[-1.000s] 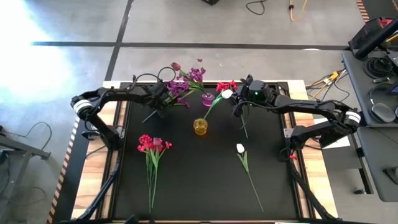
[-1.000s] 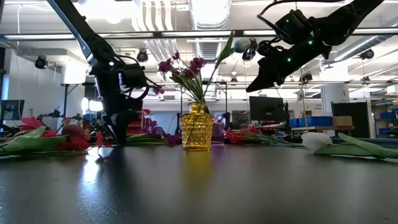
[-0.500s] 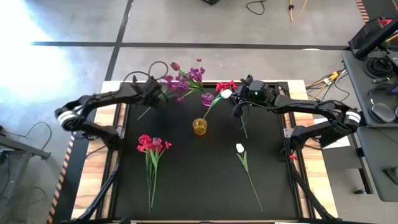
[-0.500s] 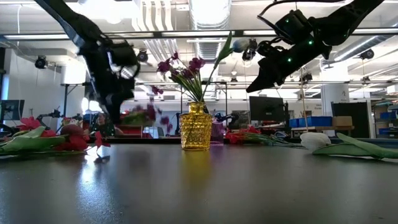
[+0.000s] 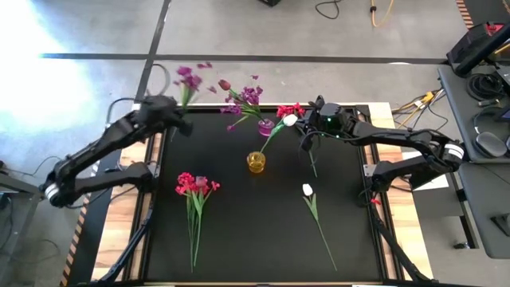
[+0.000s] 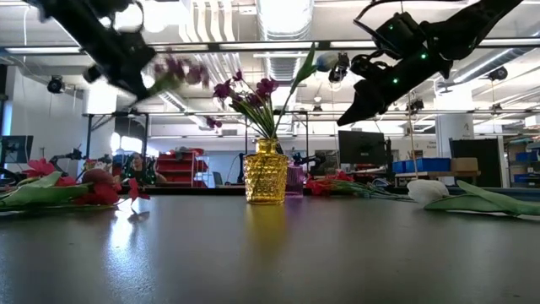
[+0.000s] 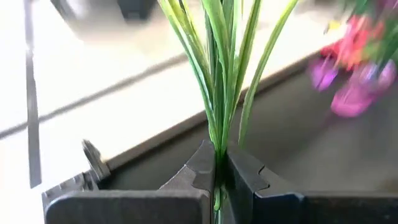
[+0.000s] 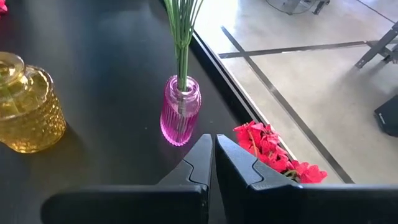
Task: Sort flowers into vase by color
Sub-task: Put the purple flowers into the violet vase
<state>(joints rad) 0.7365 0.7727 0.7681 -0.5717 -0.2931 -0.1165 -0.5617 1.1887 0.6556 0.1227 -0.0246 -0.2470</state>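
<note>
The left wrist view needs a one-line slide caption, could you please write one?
Left pincer shut on green flower stems above the black table, pink vase blurred beyond.

We see hard glare washing out the floor left of the table (image 5: 239, 199) in the high view. Ceiling lights bloom above the yellow vase (image 6: 267, 172) in the low view. The left gripper (image 6: 126, 72) and its purple flowers (image 6: 173, 69) smear with motion blur.
</note>
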